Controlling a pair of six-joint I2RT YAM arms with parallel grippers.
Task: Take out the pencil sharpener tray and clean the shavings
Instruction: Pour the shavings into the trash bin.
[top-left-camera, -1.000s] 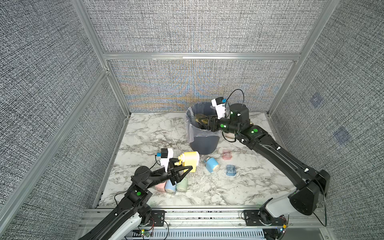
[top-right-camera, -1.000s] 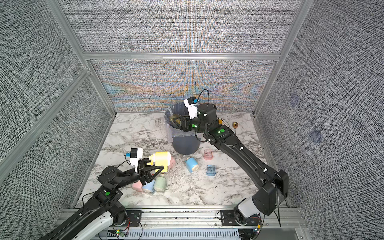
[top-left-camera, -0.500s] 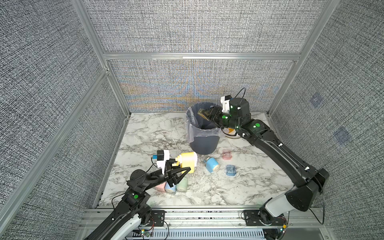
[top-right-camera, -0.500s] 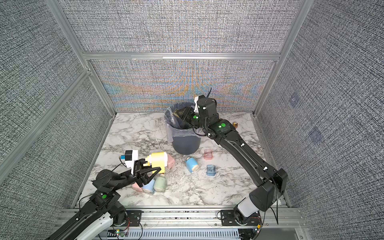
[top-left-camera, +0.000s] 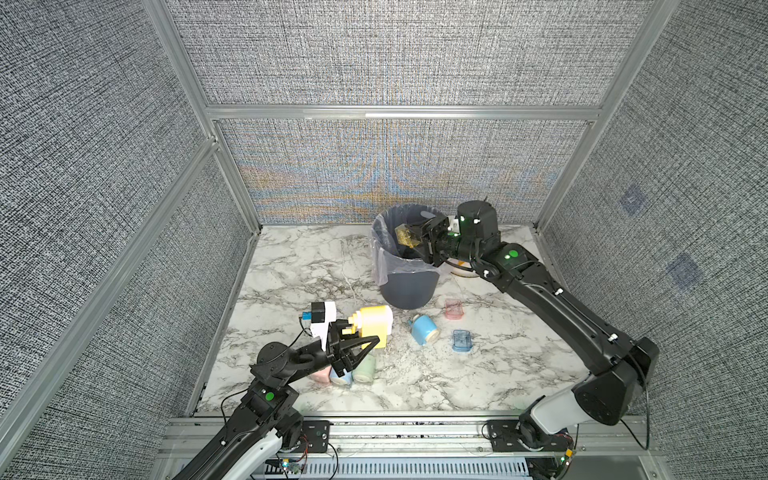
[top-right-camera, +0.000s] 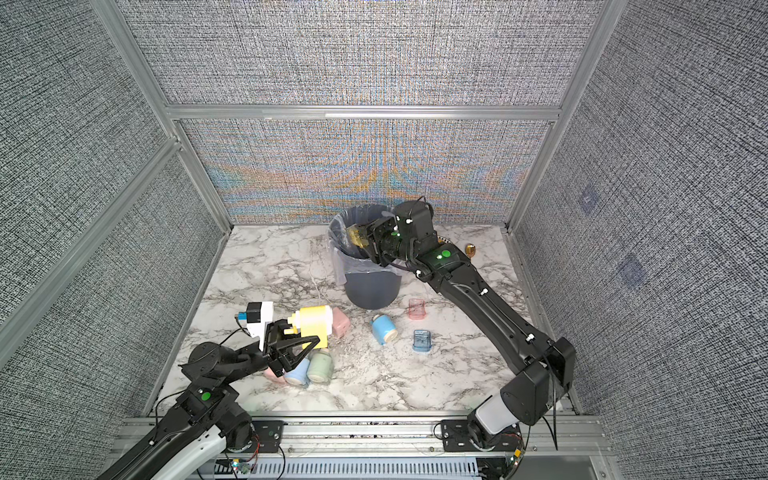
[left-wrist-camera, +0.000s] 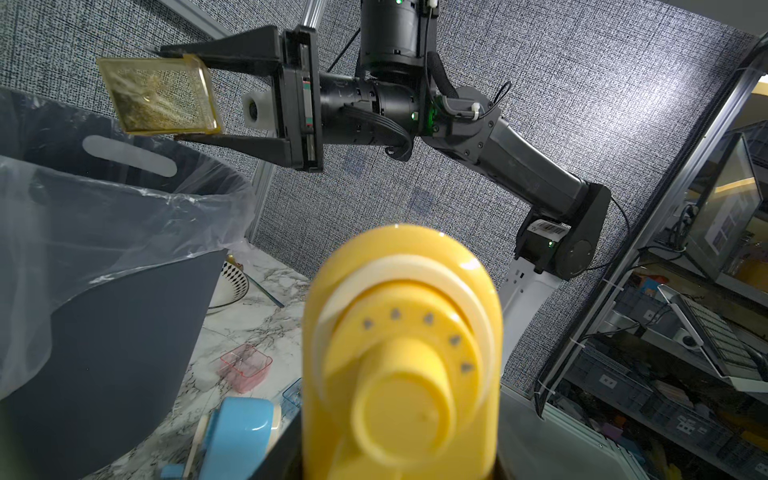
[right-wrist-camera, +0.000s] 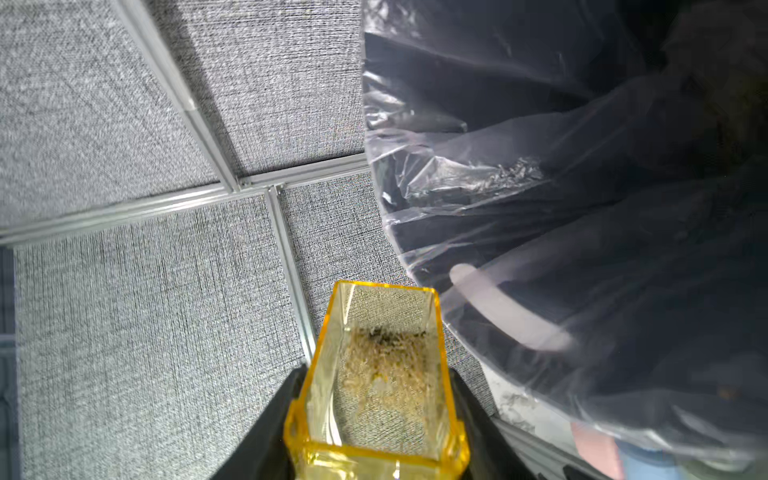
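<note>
The grey bin (top-left-camera: 409, 291) with its clear liner stands near the back wall of the marble table (top-left-camera: 291, 266), with bare marble to its left and along the front right. The right gripper (left-wrist-camera: 176, 94) reaches over the bin's mouth, its jaws clamped on the long sides of the yellow transparent tray (left-wrist-camera: 160, 95). In the left wrist view the tray hangs tilted on edge, above the rim and clear of the liner. In both top views it sits inside the rim's outline. The shavings (right-wrist-camera: 386, 370) cling as a pale, dark-flecked crust to the tray's inner floor. At the front left the left gripper (top-left-camera: 365, 332) is closed on the yellow pencil sharpener (top-left-camera: 374, 320), held above a huddle of pink, blue and green sharpeners (top-left-camera: 365, 370). Between bin and front edge lie a blue sharpener (top-left-camera: 422, 328) on its side, a pink tray (top-left-camera: 453, 308) and a blue tray (top-left-camera: 462, 340), each apart from the others.
</note>
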